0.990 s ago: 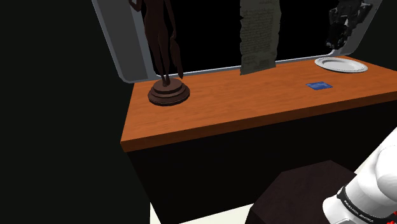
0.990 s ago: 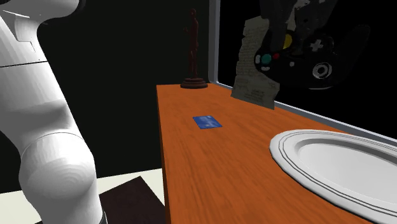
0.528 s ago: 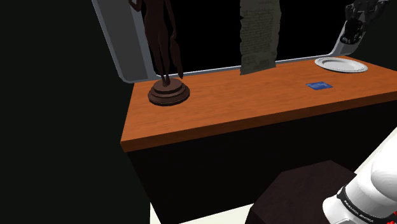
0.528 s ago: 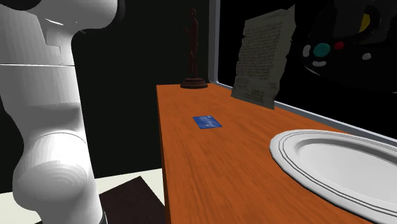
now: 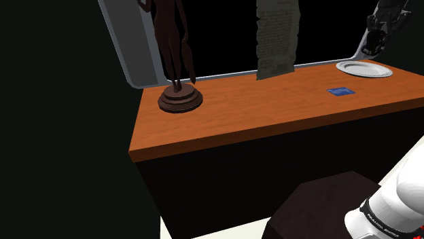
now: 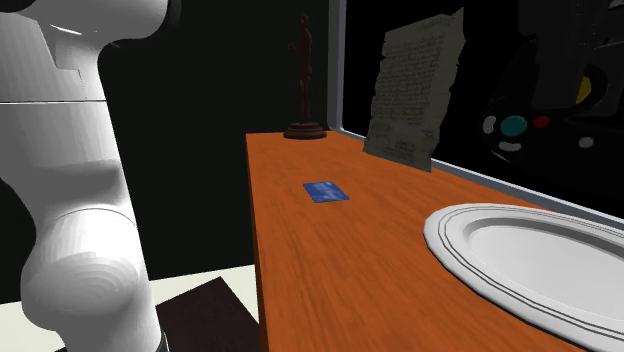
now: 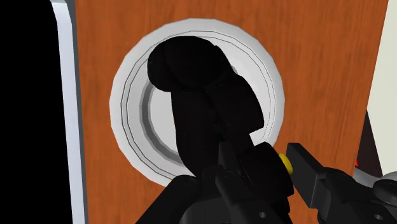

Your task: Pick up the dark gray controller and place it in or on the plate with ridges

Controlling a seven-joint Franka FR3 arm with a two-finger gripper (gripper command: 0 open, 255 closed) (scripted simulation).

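The dark controller [image 6: 548, 118], with teal, red and yellow buttons, hangs in the air above the far side of the white ridged plate [image 6: 462, 238]. My gripper [image 7: 254, 184] is shut on it, and its black fingers [image 7: 313, 182] clasp the controller [image 7: 202, 108] near the yellow button. Seen along the hand, the controller covers the middle of the plate [image 7: 126, 83], which lies straight below. In the shoulder view the gripper [image 5: 382, 28] hovers above the plate [image 5: 364, 68] at the table's far right end.
The plate rests on an orange wooden tabletop [image 5: 258, 108]. A blue card [image 5: 340, 91] lies near the plate. A dark statuette [image 5: 177, 61] stands at the other end, and an aged paper sheet [image 5: 276, 37] leans against the grey window frame, with a black area behind.
The gripper carried the controller toward the shoulder view's right, over the plate. In the last half second it sank slightly in the second exterior view.
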